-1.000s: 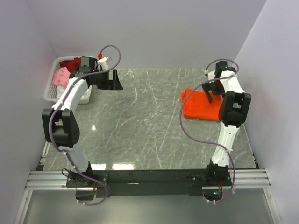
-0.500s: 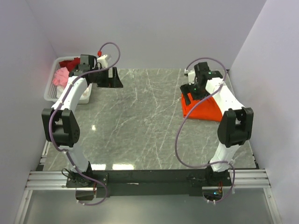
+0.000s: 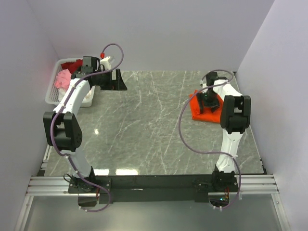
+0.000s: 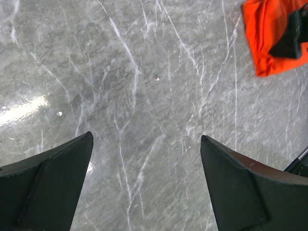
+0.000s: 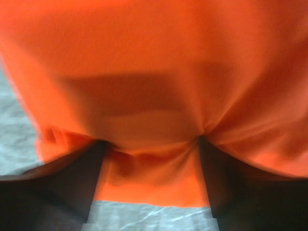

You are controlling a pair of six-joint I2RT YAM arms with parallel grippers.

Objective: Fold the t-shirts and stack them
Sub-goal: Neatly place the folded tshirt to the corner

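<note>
Since before, my right gripper (image 3: 210, 99) dropped onto the orange t-shirt (image 3: 202, 114); its fingers (image 5: 62, 192) stand apart, cloth bunched right between and under them.

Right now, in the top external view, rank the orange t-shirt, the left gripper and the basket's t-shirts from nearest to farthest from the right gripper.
1. The orange t-shirt, far right, under the right gripper.
2. The left gripper, far side, left of centre.
3. The dark red t-shirt and pink t-shirt, in the white basket, far-left corner; too close to call.
</note>
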